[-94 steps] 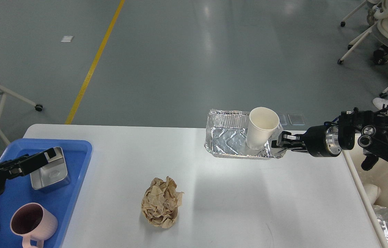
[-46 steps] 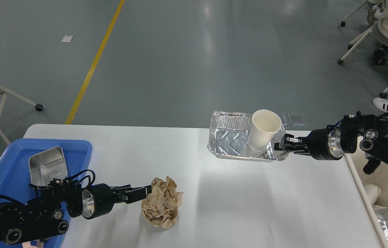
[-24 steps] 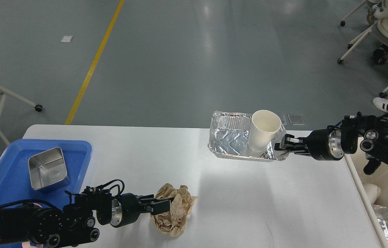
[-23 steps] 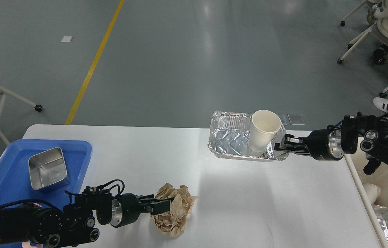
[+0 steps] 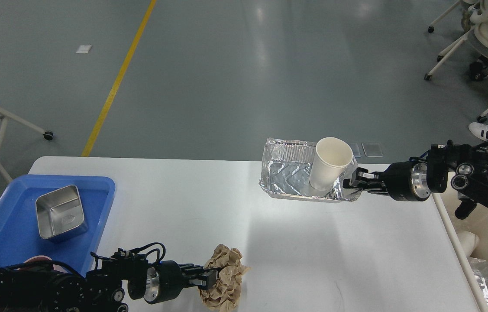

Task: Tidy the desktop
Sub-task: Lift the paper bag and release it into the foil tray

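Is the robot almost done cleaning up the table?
About halfway. Done: the steel container sits in the blue tray. In hand: the left gripper holds the crumpled paper; the right gripper holds the foil tray with the paper cup. Left: clearing both off the desktop.

Crumpled brown paper (image 5: 223, 277) at tabletop (image 5: 291, 242) near edge: bottom cut off by picture edge, left side hidden behind left hand (image 5: 210, 278). Left hand fingers dark, buried in paper; grip unclear. Right hand (image 5: 350, 184) fingertips hidden behind foil tray (image 5: 287, 177) right rim. Paper cup (image 5: 328, 167) base hidden by tray wall. Tabletop near edge cut off.
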Motion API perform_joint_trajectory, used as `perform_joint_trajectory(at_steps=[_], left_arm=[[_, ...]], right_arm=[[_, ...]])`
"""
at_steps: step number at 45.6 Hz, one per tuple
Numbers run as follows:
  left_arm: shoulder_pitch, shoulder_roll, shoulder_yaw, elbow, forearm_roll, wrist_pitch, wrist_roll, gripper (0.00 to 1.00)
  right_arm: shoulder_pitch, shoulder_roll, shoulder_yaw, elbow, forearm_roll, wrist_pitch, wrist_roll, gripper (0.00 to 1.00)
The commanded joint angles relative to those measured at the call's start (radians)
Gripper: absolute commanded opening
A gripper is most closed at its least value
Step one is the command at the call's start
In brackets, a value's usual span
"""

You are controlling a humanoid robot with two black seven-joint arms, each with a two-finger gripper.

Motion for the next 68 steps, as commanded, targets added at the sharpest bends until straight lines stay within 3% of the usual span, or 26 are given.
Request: perform_joint_trajectory(at_steps=[1,16,24,32,44,51,58,68], left_arm=[[-0.046,0.06,-0.01,-0.069,-0.009,-0.001,-0.041,0.0],[-0.245,0.284,-0.061,-0.314,-0.012,-0.012,-0.058,0.0],[-0.375,0.419,-0.08,-0.432,-0.013,-0.034,-0.089,0.0],[-0.507,0.465,-0.105,-0.469,-0.082,-0.038,-0.103,0.0],[-0.716,0.448,-0.111,-0.433,-0.26,-0.136,-0.101,0.01],[-0.768,0.422,-0.104,-0.399,-0.276,-0.156,-0.096,0.01],[-0.768,0.352,-0.087,-0.321,-0.277,-0.189,-0.093,0.02],[-0.681,0.109,-0.054,-0.08,-0.283,-0.189,-0.09,0.05]], right_arm=[[0.0,0.002,-0.001,0.0,0.0,-0.001,0.0,0.0],[0.0,0.002,-0.005,-0.002,0.0,-0.003,-0.002,0.0],[0.0,0.009,-0.007,-0.005,0.0,-0.003,-0.002,0.0],[0.0,0.016,-0.008,-0.005,0.0,-0.003,-0.002,0.0],[-0.001,0.013,-0.008,-0.003,0.0,-0.003,-0.002,0.0],[-0.001,0.016,-0.007,-0.002,0.0,-0.005,-0.002,0.0],[-0.001,0.016,-0.005,0.0,0.0,-0.005,-0.002,0.0],[0.0,0.016,-0.001,0.003,0.0,-0.005,0.0,0.0]])
